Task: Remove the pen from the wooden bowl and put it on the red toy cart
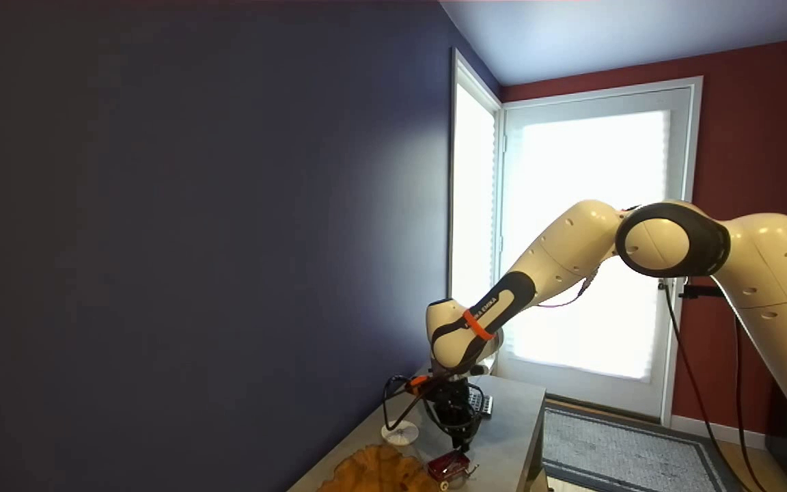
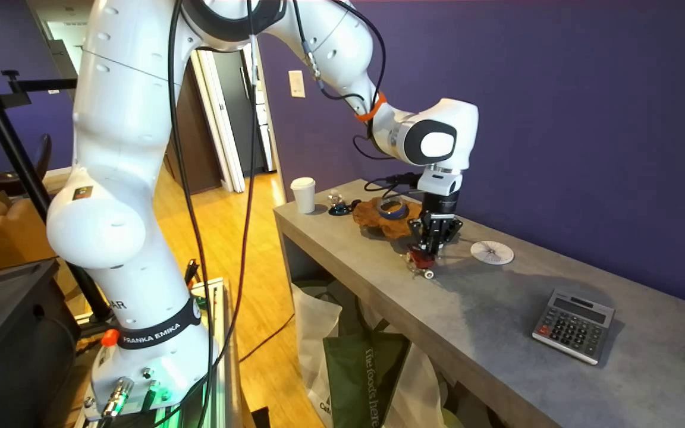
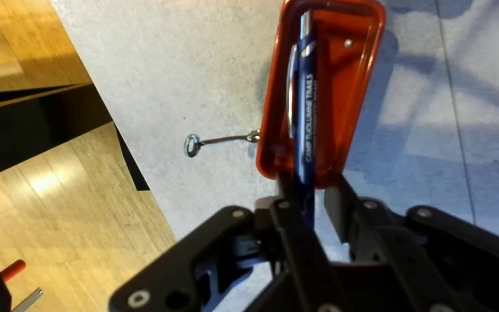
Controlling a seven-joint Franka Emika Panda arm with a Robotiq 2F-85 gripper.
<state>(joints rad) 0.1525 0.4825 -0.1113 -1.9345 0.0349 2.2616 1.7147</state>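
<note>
- My claw [image 3: 311, 187] stood nearest, jaws parted wider than the pen [image 3: 306, 104] (gap on one side), apparently holding nothing.
- Pen lay along the red cart [image 3: 340, 86], one end between jaws.
- I judged: widen, lift slowly.

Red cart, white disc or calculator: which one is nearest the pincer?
The red cart, right at the pincer and with the blue pen over it; the white disc and the calculator both lie farther off.
</note>
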